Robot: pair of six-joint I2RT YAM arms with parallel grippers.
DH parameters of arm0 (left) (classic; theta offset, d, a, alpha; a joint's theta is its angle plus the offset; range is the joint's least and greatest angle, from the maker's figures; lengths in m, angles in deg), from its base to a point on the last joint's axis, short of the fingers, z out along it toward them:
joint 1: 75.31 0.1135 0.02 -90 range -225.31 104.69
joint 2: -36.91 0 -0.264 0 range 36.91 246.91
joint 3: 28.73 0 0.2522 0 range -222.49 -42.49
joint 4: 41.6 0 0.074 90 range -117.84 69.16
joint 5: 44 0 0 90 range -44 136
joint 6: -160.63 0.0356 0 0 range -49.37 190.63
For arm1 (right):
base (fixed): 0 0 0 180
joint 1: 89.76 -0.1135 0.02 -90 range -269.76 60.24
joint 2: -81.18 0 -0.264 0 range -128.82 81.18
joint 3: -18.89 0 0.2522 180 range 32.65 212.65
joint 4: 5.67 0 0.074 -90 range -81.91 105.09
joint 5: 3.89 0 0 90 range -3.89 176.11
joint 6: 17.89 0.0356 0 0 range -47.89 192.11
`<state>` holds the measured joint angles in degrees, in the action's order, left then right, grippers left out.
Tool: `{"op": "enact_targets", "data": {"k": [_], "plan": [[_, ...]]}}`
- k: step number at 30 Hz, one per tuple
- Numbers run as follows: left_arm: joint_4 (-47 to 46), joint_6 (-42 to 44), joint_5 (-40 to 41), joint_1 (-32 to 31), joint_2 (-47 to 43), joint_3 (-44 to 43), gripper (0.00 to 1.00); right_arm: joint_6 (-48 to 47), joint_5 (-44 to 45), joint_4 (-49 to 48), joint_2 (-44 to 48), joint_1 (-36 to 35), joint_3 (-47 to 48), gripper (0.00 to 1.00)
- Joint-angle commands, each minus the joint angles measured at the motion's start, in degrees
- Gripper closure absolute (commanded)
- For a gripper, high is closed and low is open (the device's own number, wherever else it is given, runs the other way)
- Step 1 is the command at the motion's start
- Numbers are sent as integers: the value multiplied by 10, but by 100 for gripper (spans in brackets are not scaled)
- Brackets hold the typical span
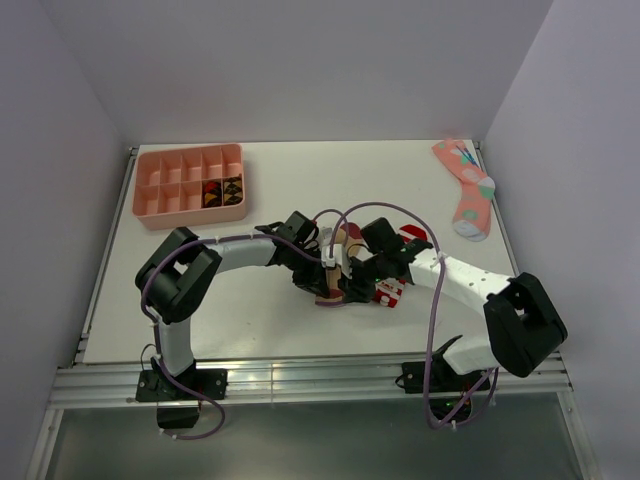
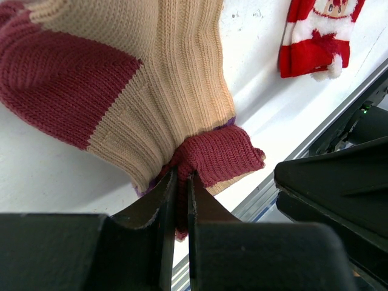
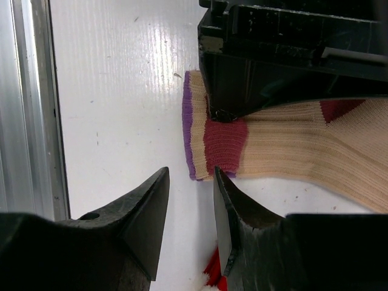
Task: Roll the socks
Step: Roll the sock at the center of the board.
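Observation:
The tan sock [image 2: 176, 73] with dark red patches lies mid-table. My left gripper [image 2: 180, 177] is shut on a bunched dark red fold at the sock's purple-edged cuff [image 3: 195, 127]. My right gripper [image 3: 191, 176] stands open just in front of that cuff, with bare table between its fingers; its right fingertip [image 3: 219, 177] sits at the cuff's edge. The red-and-white sock [image 2: 315, 36] lies beside the tan one, on the right arm's side. From above, both grippers [image 1: 335, 272] [image 1: 362, 280] meet over the tan sock [image 1: 346, 240], with the red-and-white sock [image 1: 390, 291] partly hidden under the right one.
A pink compartment tray [image 1: 160, 185] stands at the back left with rolled socks [image 1: 221, 191] in two cells. A pink patterned sock [image 1: 467, 190] lies at the back right corner. The aluminium rail [image 1: 300, 378] runs along the table's near edge, close to both grippers.

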<state>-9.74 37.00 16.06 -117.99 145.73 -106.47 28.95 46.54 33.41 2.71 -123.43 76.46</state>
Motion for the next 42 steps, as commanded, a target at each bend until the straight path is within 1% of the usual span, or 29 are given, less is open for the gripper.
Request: {"op": "enact_targets", "data": {"k": [1,10,23,29,37,41,42], "plan": [[65,33,45,-5,32,11,100,-2,11,-1,6,-13,-2,57],[62,34,38,-8,41,7,100,4,45,-11,-20,-36,-1,58],[67,38,39,-9,41,2,100,21,87,10,-105,-56,53,59],[61,32,37,-9,39,10,100,36,98,20,-125,-58,68,59],[47,19,29,-9,35,6,99,61,123,32,-133,-59,62,65],[28,1,21,-9,31,11,96,79,126,38,-142,-59,62,73],[20,-4,19,-9,25,14,93,84,127,38,-143,-58,62,74]]}}
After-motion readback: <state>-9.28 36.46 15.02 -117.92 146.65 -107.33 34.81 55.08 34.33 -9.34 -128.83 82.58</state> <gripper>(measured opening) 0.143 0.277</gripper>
